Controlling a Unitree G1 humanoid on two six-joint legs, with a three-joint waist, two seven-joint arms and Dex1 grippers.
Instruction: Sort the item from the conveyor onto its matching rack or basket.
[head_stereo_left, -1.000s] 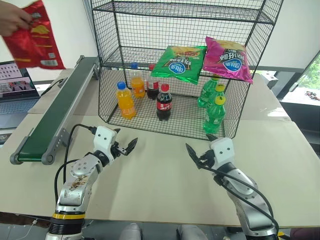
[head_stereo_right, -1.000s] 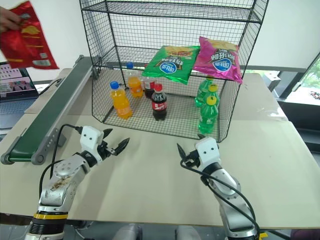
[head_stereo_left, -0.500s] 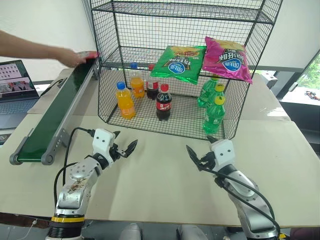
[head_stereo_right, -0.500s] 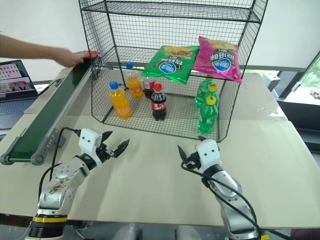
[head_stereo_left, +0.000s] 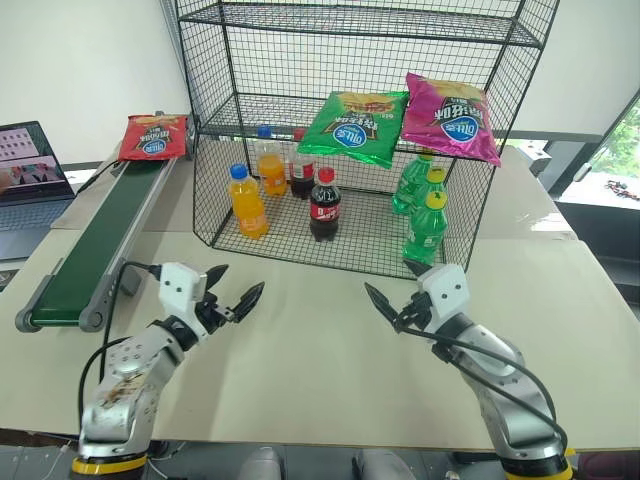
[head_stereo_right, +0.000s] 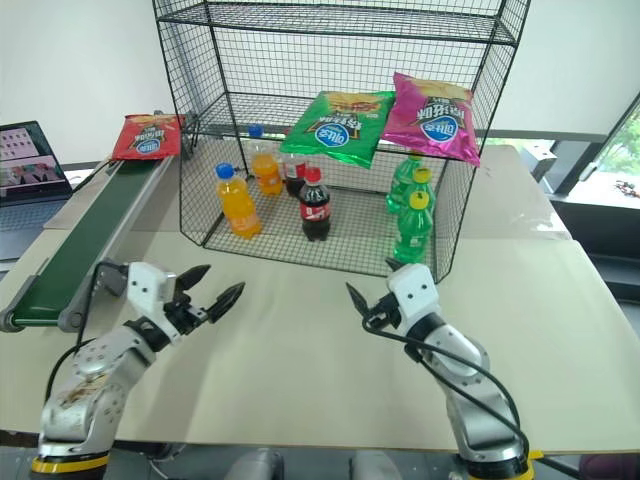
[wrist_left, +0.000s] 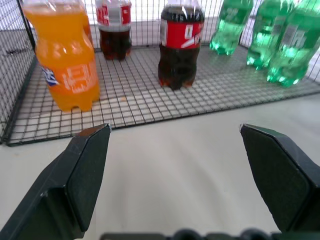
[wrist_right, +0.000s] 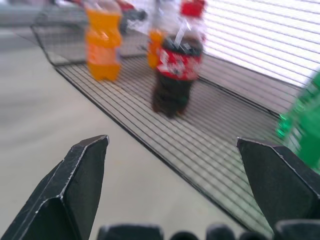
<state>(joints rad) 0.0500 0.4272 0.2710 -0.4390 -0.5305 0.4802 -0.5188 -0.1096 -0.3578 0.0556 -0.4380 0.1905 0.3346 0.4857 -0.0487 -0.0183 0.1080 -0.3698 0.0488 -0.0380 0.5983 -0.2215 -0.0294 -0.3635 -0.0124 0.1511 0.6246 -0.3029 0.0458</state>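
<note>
While the head views show the red bag (head_stereo_left: 153, 137), wrist views show bottles (wrist_left: 178, 42).

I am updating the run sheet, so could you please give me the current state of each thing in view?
Red chip bag: lying flat on the conveyor's far end.
Conveyor: otherwise bare.
Green bag: on the rack's middle shelf.
Magenta bag: beside it, overhanging the edge.
Rack: top shelf bare.
Bottles: upright, capped, on the lower tier.
Left end effector: open, holding nothing.
Right end effector: open, holding nothing.
Laptop: open, screen lit.
</note>
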